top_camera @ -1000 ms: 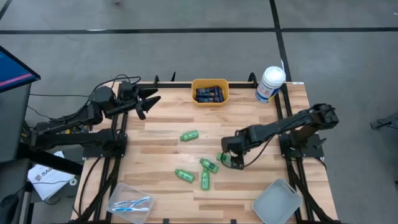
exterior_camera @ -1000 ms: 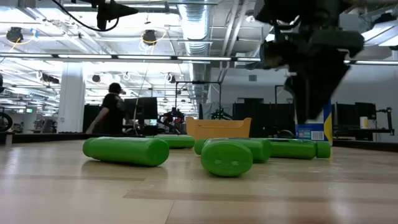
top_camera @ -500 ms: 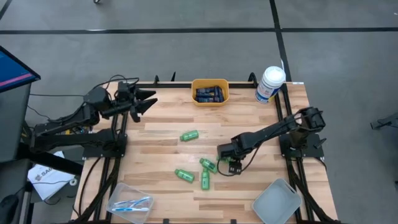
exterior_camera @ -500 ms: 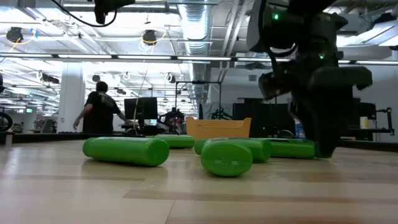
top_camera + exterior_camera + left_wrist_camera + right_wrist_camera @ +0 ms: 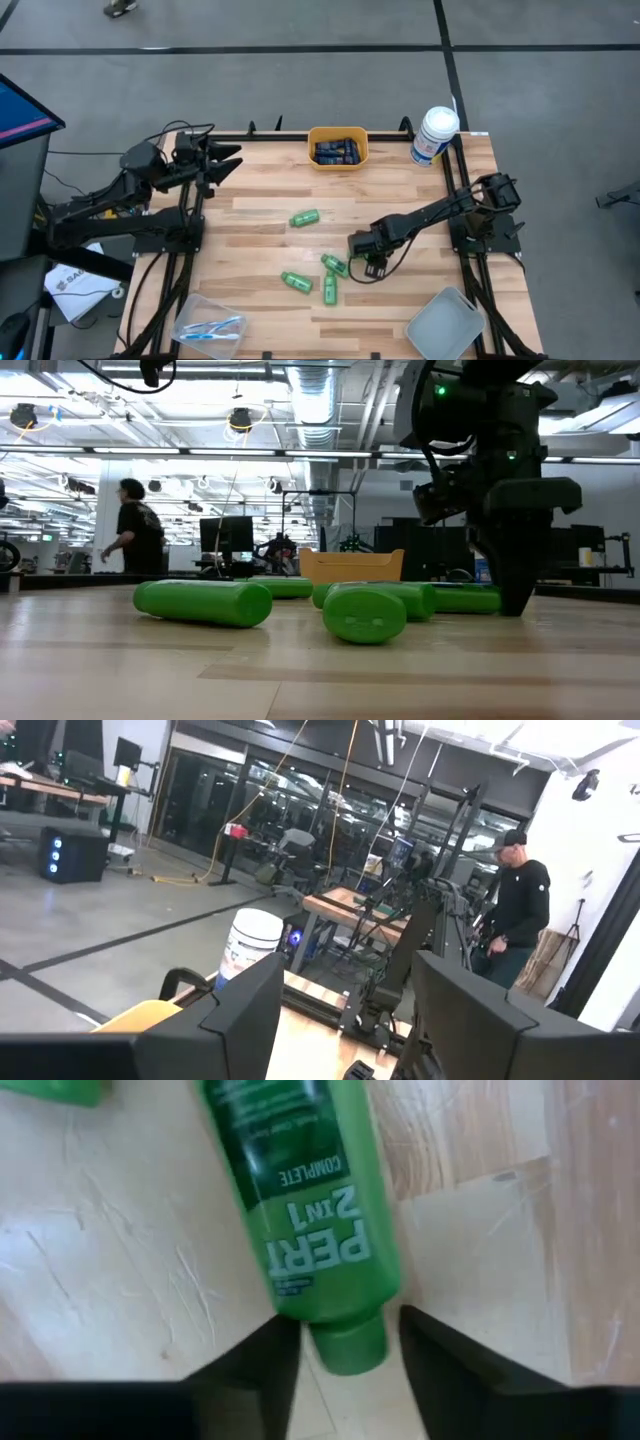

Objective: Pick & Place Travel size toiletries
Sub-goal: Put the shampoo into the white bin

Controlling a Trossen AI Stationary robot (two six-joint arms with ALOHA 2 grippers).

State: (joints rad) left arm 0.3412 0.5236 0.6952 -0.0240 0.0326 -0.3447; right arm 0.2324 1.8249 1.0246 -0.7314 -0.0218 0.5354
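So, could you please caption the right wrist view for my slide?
Right end effector straddling the cap end of a green bottle lying on the wooden table.

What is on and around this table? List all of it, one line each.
green bottles: five, table middle, one at the right gripper
navy tubes: several, in yellow bin, far edge
white canister: one, blue label, far right corner
toothbrushes: few, in clear tray, near left corner
grey tray: one, near right corner
people: two, dark tops, background
left gripper: open, far left corner
right gripper: down at bottle
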